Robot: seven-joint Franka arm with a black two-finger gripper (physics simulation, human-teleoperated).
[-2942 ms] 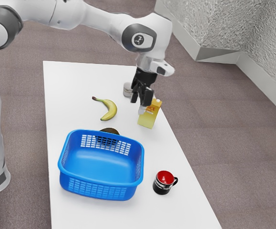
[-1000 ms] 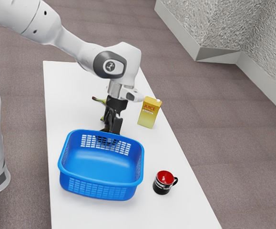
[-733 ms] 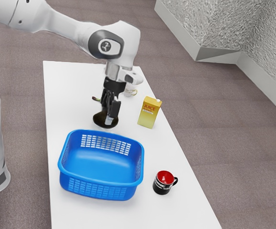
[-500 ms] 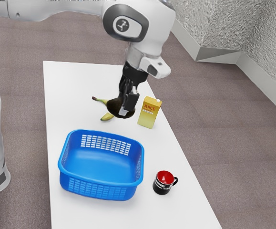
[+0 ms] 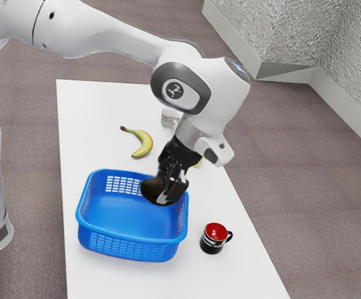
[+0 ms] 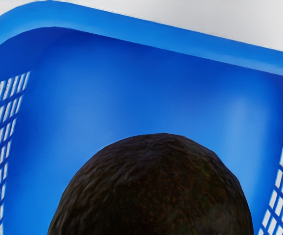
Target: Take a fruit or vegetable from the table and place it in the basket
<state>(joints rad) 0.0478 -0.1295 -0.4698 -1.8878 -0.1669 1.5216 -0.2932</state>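
1 carton point(image 5: 198, 163) beyond the basket point(image 5: 129, 246) is mostly hidden; the pincer point(image 5: 168, 192) (pinching a dark fruit point(image 5: 153, 190)) is over, no longer beyond, the basket.

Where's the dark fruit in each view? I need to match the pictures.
Exterior view: the dark fruit is held in the gripper, seen against the basket's far wall, near the exterior view's centre.
Wrist view: the fruit is the large dark dome against the basket's interior, between its slotted sides.
Shared landmark: the blue basket's rim.

Dark brown, rough-skinned, rounded fruit point(image 6: 156, 191) was held in gripper point(image 5: 169, 189); blue basket point(image 5: 129, 246), perforated-sided, sat upright below gripper.
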